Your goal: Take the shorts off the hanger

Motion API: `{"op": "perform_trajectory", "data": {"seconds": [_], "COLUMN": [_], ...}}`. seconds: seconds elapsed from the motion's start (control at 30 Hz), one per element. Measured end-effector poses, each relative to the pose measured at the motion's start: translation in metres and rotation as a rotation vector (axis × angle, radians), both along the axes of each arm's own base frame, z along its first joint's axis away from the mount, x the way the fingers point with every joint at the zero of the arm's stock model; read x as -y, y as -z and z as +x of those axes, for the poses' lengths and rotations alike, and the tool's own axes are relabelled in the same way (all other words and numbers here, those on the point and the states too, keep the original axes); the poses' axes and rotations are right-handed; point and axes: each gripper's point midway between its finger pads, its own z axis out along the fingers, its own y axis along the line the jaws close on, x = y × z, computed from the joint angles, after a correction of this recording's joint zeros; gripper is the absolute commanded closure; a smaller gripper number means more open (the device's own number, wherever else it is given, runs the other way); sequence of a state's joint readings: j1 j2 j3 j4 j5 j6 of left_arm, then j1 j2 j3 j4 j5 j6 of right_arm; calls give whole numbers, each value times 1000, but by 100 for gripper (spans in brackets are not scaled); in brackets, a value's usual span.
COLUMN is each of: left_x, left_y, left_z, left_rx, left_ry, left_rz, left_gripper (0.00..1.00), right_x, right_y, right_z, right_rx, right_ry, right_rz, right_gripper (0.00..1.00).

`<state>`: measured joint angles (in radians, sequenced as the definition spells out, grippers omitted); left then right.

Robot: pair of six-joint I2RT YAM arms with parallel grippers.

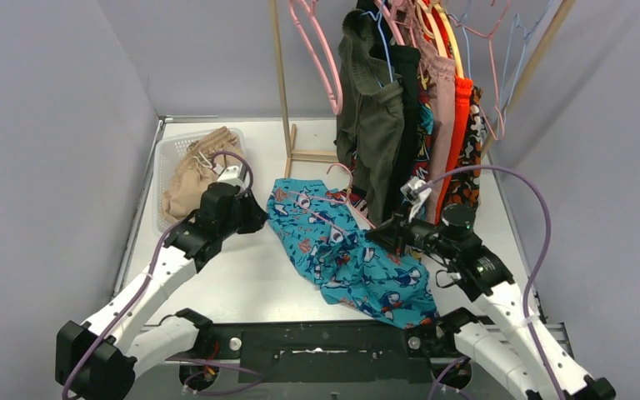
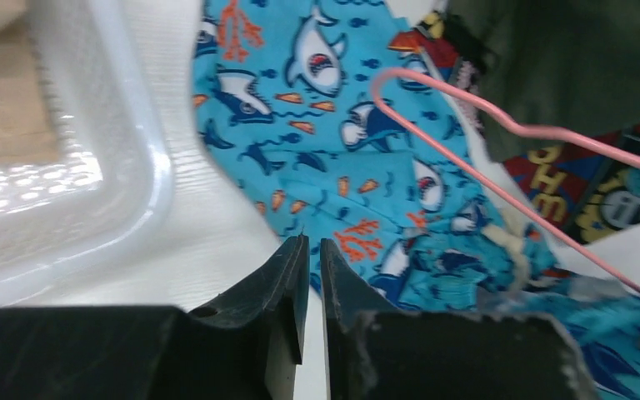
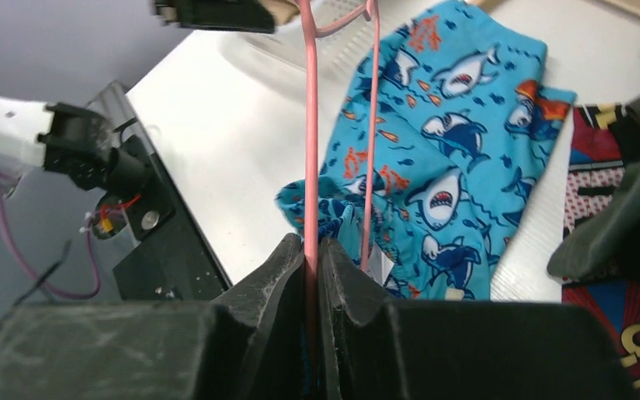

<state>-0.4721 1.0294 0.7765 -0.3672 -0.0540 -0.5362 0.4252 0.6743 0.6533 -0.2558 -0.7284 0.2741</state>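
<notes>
The teal shark-print shorts (image 1: pixel 342 250) lie spread on the table, and also show in the left wrist view (image 2: pixel 325 142) and the right wrist view (image 3: pixel 450 142). My right gripper (image 1: pixel 381 233) (image 3: pixel 312 242) is shut on a wire of the pink hanger (image 1: pixel 358 210) (image 3: pixel 309 125), which lies over the shorts with bunched fabric near my jaws. My left gripper (image 1: pixel 250 218) (image 2: pixel 314 242) is shut and empty, well above the table at the shorts' left edge. The hanger (image 2: pixel 500 125) arches above the fabric there.
A white basket (image 1: pixel 167 150) (image 2: pixel 133 167) at back left holds tan shorts (image 1: pixel 196 167). A wooden rack (image 1: pixel 282 83) at the back carries olive (image 1: pixel 375 108), black, comic-print, dusty pink, orange (image 1: pixel 460 125) and patterned shorts on hangers, hanging just behind my right gripper. Grey walls enclose the table.
</notes>
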Motion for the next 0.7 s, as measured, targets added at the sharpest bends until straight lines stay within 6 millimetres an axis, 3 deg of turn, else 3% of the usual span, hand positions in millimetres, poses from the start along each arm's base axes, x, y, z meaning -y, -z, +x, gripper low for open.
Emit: {"op": "perform_trajectory", "data": {"seconds": [0.13,0.27,0.5,0.7], "left_x": [21,48,98,104], "left_y": [-8,-18,-60,-72], "left_z": [-9,-17,-34,-45], "left_rx": [22,20,78,95], "left_ry": [64,124,233,204], "left_rz": [-145,-292,-536,-718], "left_gripper": [66,60,54,53], "right_x": [0,-7,-53,-70], "right_y": [18,31,62,63], "right_z": [22,41,41,56], "right_rx": [-89,-155,-161,-118], "right_ry": [83,146,154,203], "right_rz": [-23,-23,-142,-122], "right_gripper": [100,100,100,100]}}
